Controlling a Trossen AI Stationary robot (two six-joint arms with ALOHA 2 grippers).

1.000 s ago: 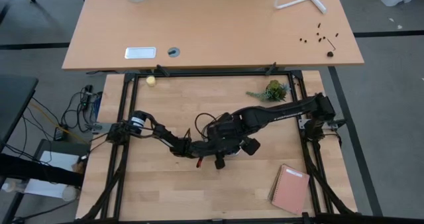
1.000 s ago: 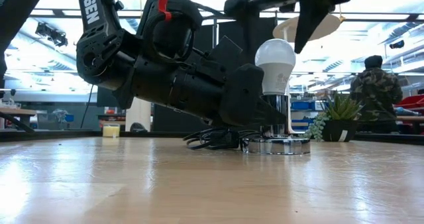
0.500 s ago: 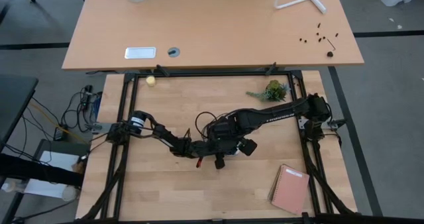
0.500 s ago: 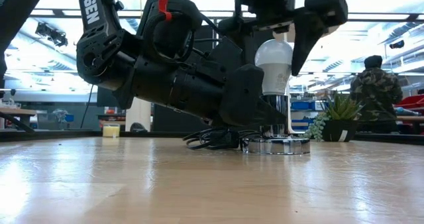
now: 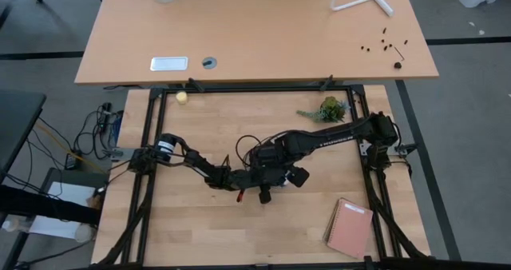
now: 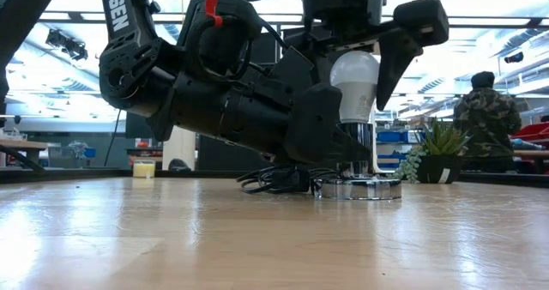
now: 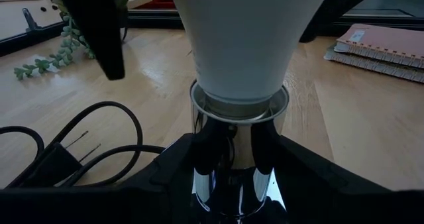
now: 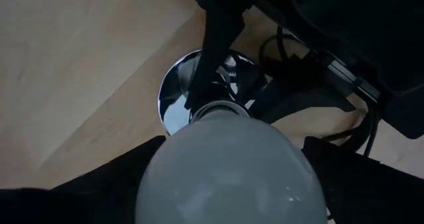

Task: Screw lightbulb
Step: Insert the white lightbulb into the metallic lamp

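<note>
You are in the middle of the screwing step. The white pear-shaped lightbulb (image 6: 355,84) stands upright with its base seated in the polished chrome socket column (image 7: 236,144), which rises from the round silver base disc (image 6: 357,188) on the pale wooden table (image 6: 257,238). A black power cord (image 7: 79,144) coils just beside the disc.

Your left gripper (image 7: 232,174) lies low at the socket and pinches the chrome column just under the bulb, one dark finger on each side, to steady it. Your right gripper (image 6: 360,54) hangs directly above the socket, its two fingers (image 6: 403,37) spread wide on either side of the bulb's globe; a gap shows on both sides in the low view, so it is not gripping yet.

Judging from this, the next move calls for you to close the right fingers evenly on the widest part of the glass, gently, and turn the wrist about the socket's upright axis while the left gripper holds the column. Keep the bulb plumb, or the thread may bind or the base may tip.

As for writing, white capitals ending in "SSEN" (image 6: 116,7) run along the arm link high above and to the side of the socket in the low view. Nothing readable shows on the bulb or socket.
</note>
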